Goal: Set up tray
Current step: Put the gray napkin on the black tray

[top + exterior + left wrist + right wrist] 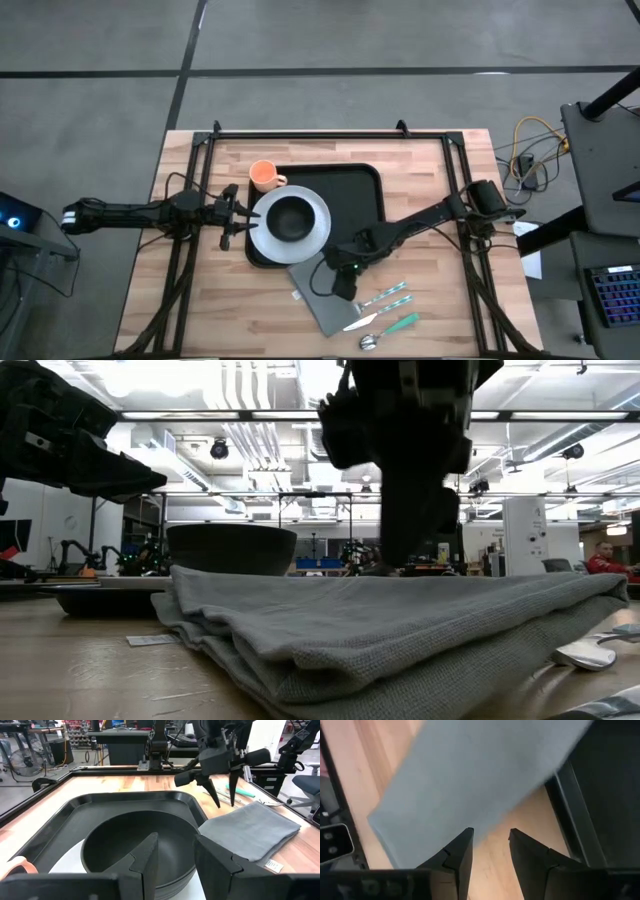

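From above, the tray [350, 190] lies mid-desk [200, 300], the left hand [236, 217] at its left edge, beside the plate [312, 232]. The left wrist view shows that hand's fingers [145, 860] released, empty, pointing toward the bowl [120, 845]. In the right wrist view, the right hand [490, 842] hangs part-open, empty, above the napkin [470, 775] by the tray's rim.

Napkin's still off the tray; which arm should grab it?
Right, probably. The right gripper hangs open directly over the grey napkin, while the left gripper sits at the white plate across the tray.
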